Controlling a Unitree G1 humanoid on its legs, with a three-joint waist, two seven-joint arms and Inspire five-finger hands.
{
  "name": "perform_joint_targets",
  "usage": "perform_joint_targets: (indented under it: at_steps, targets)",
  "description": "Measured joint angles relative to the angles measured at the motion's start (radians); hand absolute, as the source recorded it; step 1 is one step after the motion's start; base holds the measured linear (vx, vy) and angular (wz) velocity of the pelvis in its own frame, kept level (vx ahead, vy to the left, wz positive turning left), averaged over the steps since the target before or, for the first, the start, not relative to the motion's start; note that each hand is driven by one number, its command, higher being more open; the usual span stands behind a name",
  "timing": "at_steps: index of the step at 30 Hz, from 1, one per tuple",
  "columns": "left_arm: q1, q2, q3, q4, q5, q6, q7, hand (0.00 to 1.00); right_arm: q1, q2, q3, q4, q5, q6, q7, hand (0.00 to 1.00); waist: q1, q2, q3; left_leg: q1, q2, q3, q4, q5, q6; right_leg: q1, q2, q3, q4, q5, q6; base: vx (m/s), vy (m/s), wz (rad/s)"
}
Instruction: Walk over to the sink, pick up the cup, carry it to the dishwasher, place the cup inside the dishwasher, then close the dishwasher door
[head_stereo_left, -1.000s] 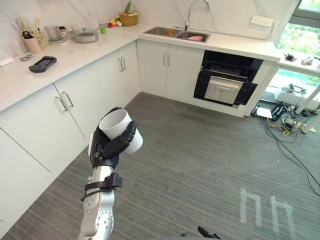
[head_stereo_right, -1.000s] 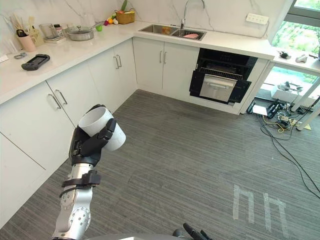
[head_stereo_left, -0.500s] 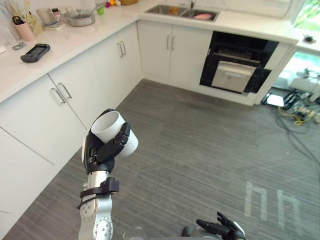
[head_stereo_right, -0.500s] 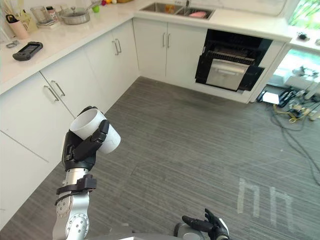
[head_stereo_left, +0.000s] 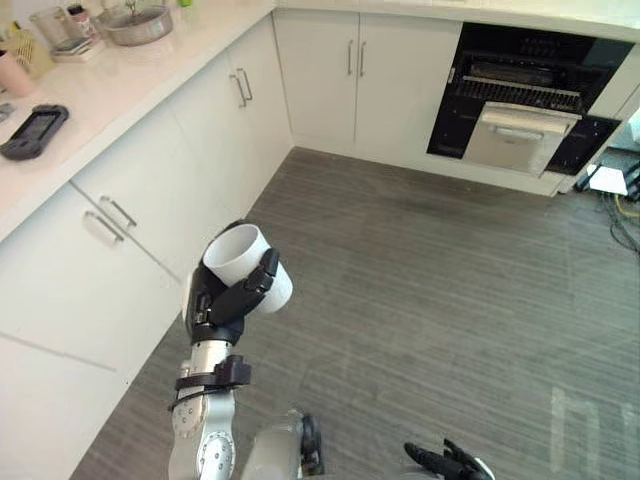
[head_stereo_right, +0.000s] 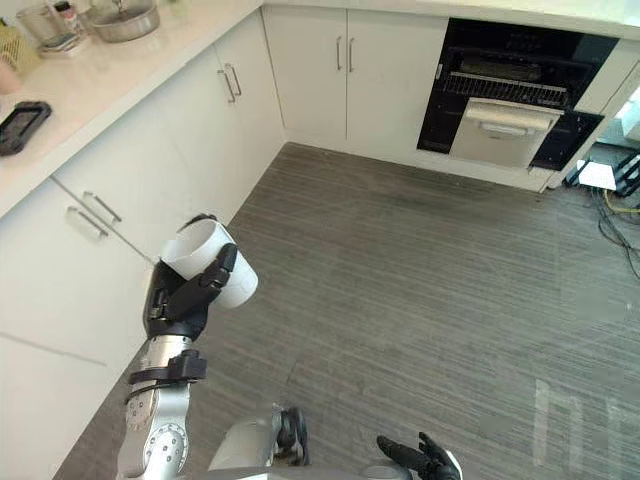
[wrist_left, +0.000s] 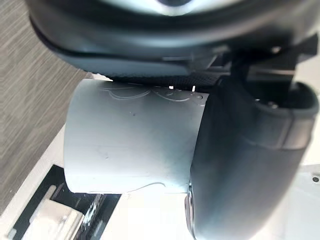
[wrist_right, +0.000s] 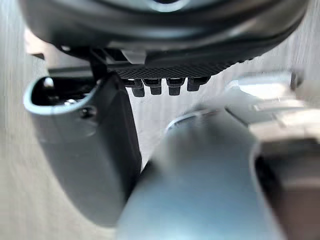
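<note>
Down at 8 o'clock, our left hand (head_stereo_left: 222, 305) has fingers and thumb wrapped round the white cup (head_stereo_left: 245, 262) — mouth tilted up, above the grey floor (head_stereo_left: 430, 290). At 1 o'clock we see the dishwasher (head_stereo_left: 470, 95), its door (head_stereo_left: 517, 137) open. Our right hand (head_stereo_left: 452, 464) sits at 5 o'clock, fingers loosely spread.

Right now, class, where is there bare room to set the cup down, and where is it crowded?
Counter: bare between the black handheld device and the steel pan; crowded round the pan and containers in the far corner. The grey floor up to the open dishwasher is free for the cup in the left hand.
</note>
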Motion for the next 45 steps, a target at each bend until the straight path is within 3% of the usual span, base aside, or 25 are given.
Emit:
perform_joint_targets:
  at_steps: [1,3,4,6,8,10,11,12,13,16,18,21,23,27,29,31,32,33,34,37,38,39,40,42,45]
  targets:
    - [-0.002,0.007,-0.020,-0.001,0.000,-0.001,-0.006,0.00,0.005,0.005,-0.006,-0.010,0.017,-0.004,-0.006,1.00,-0.005,0.002,-0.005,0.035,-0.008,-0.008,-0.026,-0.008,0.006,-0.035,-0.001,0.015,0.076,0.054,-0.006,0.47,0.160,0.24]
    - [-0.002,0.026,-0.068,-0.004,0.015,-0.008,-0.007,0.00,0.021,0.013,-0.006,-0.044,0.044,-0.010,-0.011,1.00,-0.012,0.013,-0.016,0.140,-0.014,-0.031,-0.120,-0.013,0.010,-0.142,0.065,0.017,0.238,-0.042,-0.010,0.52,0.118,0.16]
    - [-0.003,0.032,-0.100,-0.004,0.025,-0.015,-0.004,0.00,0.024,0.025,-0.004,-0.076,0.044,-0.028,-0.030,1.00,-0.031,0.027,-0.017,0.251,-0.002,-0.046,-0.233,0.000,-0.005,-0.227,0.165,-0.044,0.217,-0.137,-0.005,0.51,0.065,0.01]
    - [-0.010,0.033,-0.120,0.002,0.039,-0.017,-0.002,0.00,0.027,0.047,-0.006,-0.099,0.057,-0.033,-0.042,1.00,-0.039,0.038,-0.015,0.334,0.024,-0.043,-0.317,0.005,-0.013,-0.302,0.270,-0.102,0.100,-0.190,-0.016,0.61,0.032,-0.07]
    - [-0.038,0.043,-0.139,0.029,0.043,-0.019,-0.001,0.00,0.031,0.068,-0.012,-0.135,0.127,-0.007,-0.056,1.00,-0.066,0.046,-0.005,0.410,0.057,-0.047,-0.372,0.006,-0.017,-0.368,0.369,-0.169,-0.146,-0.176,-0.011,0.53,-0.009,0.19]
    - [-0.064,0.054,-0.167,0.051,0.050,-0.010,0.001,0.00,0.037,0.079,-0.027,-0.144,0.184,0.023,-0.118,1.00,-0.084,0.042,0.005,0.489,0.065,-0.051,-0.396,0.001,-0.033,-0.411,0.421,-0.183,-0.396,-0.049,-0.008,0.63,-0.047,0.26]
    - [-0.055,0.062,-0.182,0.047,0.052,-0.009,-0.001,0.00,0.075,0.081,-0.022,-0.137,0.192,0.040,-0.182,1.00,-0.085,0.022,-0.004,0.554,0.036,-0.040,-0.382,-0.018,-0.070,-0.399,0.426,-0.192,-0.514,0.219,-0.100,0.55,-0.033,0.04]
    - [-0.050,0.055,-0.182,0.052,0.054,-0.007,-0.004,0.00,0.082,0.068,-0.022,-0.121,0.190,0.043,-0.201,1.00,-0.081,0.039,-0.009,0.573,0.046,-0.036,-0.365,-0.028,-0.086,-0.398,0.434,-0.195,-0.472,0.186,-0.239,0.69,-0.040,-0.26]
    - [-0.043,0.038,-0.174,0.047,0.055,-0.005,-0.001,0.00,0.074,0.056,-0.017,-0.107,0.188,0.056,-0.224,1.00,-0.075,0.079,-0.008,0.573,0.076,-0.024,-0.331,-0.024,-0.097,-0.405,0.452,-0.204,-0.422,0.135,-0.242,0.68,-0.071,-0.40]
    - [-0.056,0.039,-0.146,0.035,0.059,-0.006,-0.002,0.00,0.086,0.050,0.006,-0.157,0.164,0.090,-0.301,1.00,-0.077,0.097,-0.002,0.542,0.124,0.020,-0.120,0.072,-0.116,-0.358,0.506,-0.173,-0.363,0.001,-0.226,0.65,-0.103,-0.49]
    - [-0.030,0.031,-0.142,-0.017,0.060,-0.006,-0.004,0.00,0.117,0.062,0.040,-0.257,0.161,0.114,-0.375,1.00,-0.062,0.102,-0.002,0.402,0.215,-0.001,0.309,0.292,-0.132,-0.240,0.579,-0.127,-0.404,-0.075,-0.223,0.64,-0.110,-0.58]
    - [0.016,0.015,-0.157,-0.115,0.060,-0.007,-0.062,0.00,0.138,0.058,0.082,-0.336,0.161,0.112,-0.426,1.00,-0.020,0.099,-0.003,0.049,0.317,-0.051,0.800,0.253,-0.078,-0.101,0.637,-0.077,-0.497,-0.105,-0.229,0.44,-0.067,-0.39]
    - [0.048,0.021,-0.154,-0.118,0.060,-0.019,-0.088,0.00,0.137,0.054,0.087,-0.336,0.160,0.088,-0.428,1.00,0.006,0.087,-0.014,-0.078,0.319,-0.044,0.754,0.168,-0.075,-0.005,0.644,-0.022,-0.580,-0.104,-0.223,0.45,-0.047,-0.68]
    - [0.071,0.038,-0.142,-0.114,0.057,-0.030,-0.112,0.00,0.093,0.025,0.116,-0.326,0.159,0.040,-0.411,1.00,0.027,0.076,-0.025,-0.115,0.191,-0.036,0.164,0.078,-0.086,0.124,0.599,0.088,-0.657,-0.115,-0.197,0.52,0.009,-0.61]
    - [0.083,0.038,-0.153,-0.113,0.059,-0.036,-0.123,0.00,0.036,0.019,0.114,-0.308,0.159,0.008,-0.413,1.00,0.033,0.055,-0.032,-0.111,0.036,-0.157,-0.262,0.220,-0.093,0.142,0.563,0.184,-0.654,-0.133,-0.164,0.50,0.095,-0.82]
    - [0.103,0.039,-0.164,-0.110,0.060,-0.039,-0.119,0.00,-0.005,0.025,0.114,-0.288,0.159,-0.020,-0.421,1.00,0.046,0.047,-0.039,-0.101,-0.026,-0.253,-0.439,0.389,-0.081,0.144,0.563,0.271,-0.622,-0.148,-0.138,0.55,0.128,-1.04]
    - [0.116,0.037,-0.168,-0.108,0.060,-0.039,-0.118,0.00,-0.015,0.033,0.113,-0.281,0.159,-0.039,-0.431,1.00,0.045,0.066,-0.051,-0.079,-0.027,-0.260,-0.528,0.526,-0.049,0.141,0.586,0.305,-0.552,-0.188,-0.080,0.57,0.132,-0.94]
    - [0.120,0.036,-0.167,-0.105,0.060,-0.042,-0.119,0.00,-0.020,0.044,0.109,-0.266,0.157,-0.049,-0.434,1.00,0.041,0.058,-0.049,-0.066,-0.014,-0.239,-0.529,0.556,-0.023,0.134,0.592,0.315,-0.486,-0.226,-0.036,0.64,0.096,-0.83]
    - [0.097,0.047,-0.143,-0.052,0.060,-0.039,-0.115,0.00,-0.034,0.066,0.110,-0.248,0.148,-0.054,-0.438,1.00,0.032,-0.004,-0.038,-0.042,-0.050,-0.234,-0.455,0.482,-0.010,0.086,0.516,0.307,-0.301,-0.317,-0.028,0.48,0.051,-0.74]
    - [0.082,0.041,-0.122,0.012,0.052,-0.037,-0.117,0.00,-0.005,0.064,0.071,-0.257,0.132,-0.100,-0.444,1.00,0.005,0.007,-0.036,0.003,-0.046,-0.181,-0.287,0.320,-0.020,0.071,0.356,0.244,-0.162,-0.304,-0.017,0.38,0.126,-0.82]
    - [0.054,0.061,-0.116,0.008,0.051,-0.037,-0.139,0.00,0.020,0.069,0.034,-0.262,0.132,-0.116,-0.458,1.00,0.000,-0.012,-0.030,0.037,-0.051,-0.155,-0.220,0.238,-0.023,0.047,0.301,0.216,-0.071,-0.171,0.006,0.27,0.153,-0.59]
    - [0.044,0.065,-0.117,0.006,0.051,-0.037,-0.150,0.00,0.030,0.067,0.021,-0.263,0.132,-0.118,-0.466,1.00,0.000,-0.020,-0.026,0.055,-0.050,-0.141,-0.216,0.217,-0.022,0.018,0.277,0.184,-0.005,-0.134,-0.011,0.28,0.161,-0.78]
    - [0.043,0.064,-0.117,-0.011,0.054,-0.037,-0.160,0.00,0.038,0.056,-0.004,-0.264,0.130,-0.121,-0.478,1.00,0.002,-0.012,-0.029,0.100,-0.040,-0.113,-0.237,0.183,-0.015,-0.043,0.219,0.102,0.107,-0.014,-0.057,0.17,0.086,-0.74]
    - [0.046,0.065,-0.120,-0.040,0.083,-0.040,-0.151,0.00,0.056,0.023,-0.005,-0.268,0.120,-0.130,-0.487,1.00,-0.004,0.026,-0.050,0.181,-0.003,-0.064,-0.332,0.186,-0.012,-0.106,0.162,-0.003,0.183,0.143,-0.086,0.26,0.101,-1.01]
    - [0.003,0.086,-0.072,-0.061,0.089,-0.059,-0.105,0.00,0.041,0.033,0.024,-0.353,0.071,-0.135,-0.481,1.00,-0.021,0.058,-0.058,0.243,0.084,0.006,-0.413,0.188,-0.031,-0.206,0.192,-0.171,0.083,-0.128,0.009,0.33,-0.005,-1.20]
